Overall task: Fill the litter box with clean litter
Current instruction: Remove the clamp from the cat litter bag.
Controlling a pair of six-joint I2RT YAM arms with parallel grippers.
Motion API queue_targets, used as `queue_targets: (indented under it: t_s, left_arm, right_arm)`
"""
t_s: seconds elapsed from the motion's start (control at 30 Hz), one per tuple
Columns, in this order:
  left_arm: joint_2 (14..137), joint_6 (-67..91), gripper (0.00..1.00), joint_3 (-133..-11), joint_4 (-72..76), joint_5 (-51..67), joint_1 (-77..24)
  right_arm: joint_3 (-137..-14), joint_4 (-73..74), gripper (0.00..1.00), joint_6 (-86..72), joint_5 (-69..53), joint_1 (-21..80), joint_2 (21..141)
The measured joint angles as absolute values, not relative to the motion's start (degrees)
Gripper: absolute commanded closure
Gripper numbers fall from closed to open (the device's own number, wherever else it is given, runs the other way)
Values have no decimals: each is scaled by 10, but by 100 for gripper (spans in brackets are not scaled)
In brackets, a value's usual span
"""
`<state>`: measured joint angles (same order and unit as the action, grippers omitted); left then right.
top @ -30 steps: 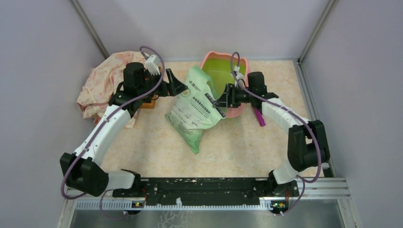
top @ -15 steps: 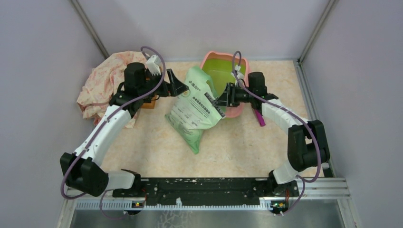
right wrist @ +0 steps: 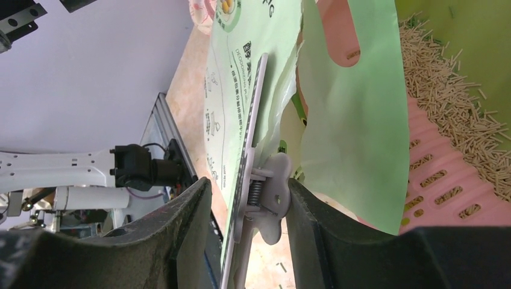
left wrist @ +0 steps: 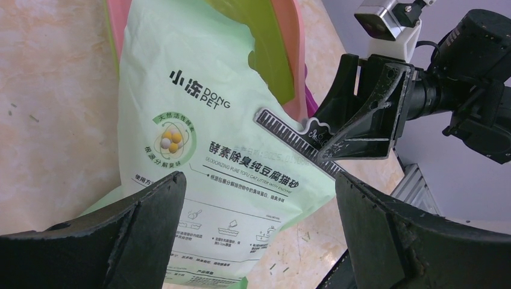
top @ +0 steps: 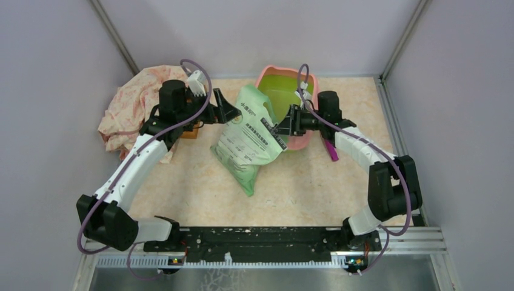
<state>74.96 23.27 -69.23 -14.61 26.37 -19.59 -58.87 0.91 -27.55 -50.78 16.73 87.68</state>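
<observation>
The litter box [top: 264,77], pink-rimmed with a lime-green inside, stands at the back centre. A light green printed bag [top: 245,142] leans against its left front. A long white spring clip [right wrist: 265,192] is on the bag's edge. My right gripper [top: 282,129] straddles this clip: one finger [right wrist: 319,235] touches the clip's handle, the other stands apart from it. Beige litter pellets [right wrist: 452,102] lie in the box beside the slotted pink ledge [right wrist: 440,192]. My left gripper [top: 228,107] is wide open just left of the bag's top, with the bag [left wrist: 199,150] beyond its fingertips, untouched.
A floral cloth [top: 130,103] is heaped at the back left, with an orange object [top: 189,133] under my left wrist. A magenta scoop [top: 330,149] lies right of the box, under my right forearm. Grey walls enclose the table on three sides.
My right gripper has risen slightly at the clip. The left arm has edged a little right. The bag has barely moved.
</observation>
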Motion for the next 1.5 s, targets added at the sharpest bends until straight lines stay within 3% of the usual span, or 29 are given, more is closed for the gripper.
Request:
queue_targets:
  t_s: [0.5,0.8,1.13,1.27,1.37,1.5]
  left_arm:
    - [750,232,1,-692,-146,264,-199]
    - [750,232,1,-692,-146,264,-203]
    - [750,232,1,-692,-146,263,-207]
    - [750,232,1,-692,-146,263,-209]
    - [750,232,1,-692,-146,263,-209]
    - [750,232,1,-692,-146,263,-212]
  right_arm:
    - [-590,42,48,-263,-502,158,874]
    - [-610,45,52,-261,-496,152,874]
    - [-624,44,67,-261,-496,152,874]
    - [-624,47,81,-258,-494,152,874]
    - [-624,58,100,-250,-484,152,874]
    - [-625,88,100,-236,-456,152,870]
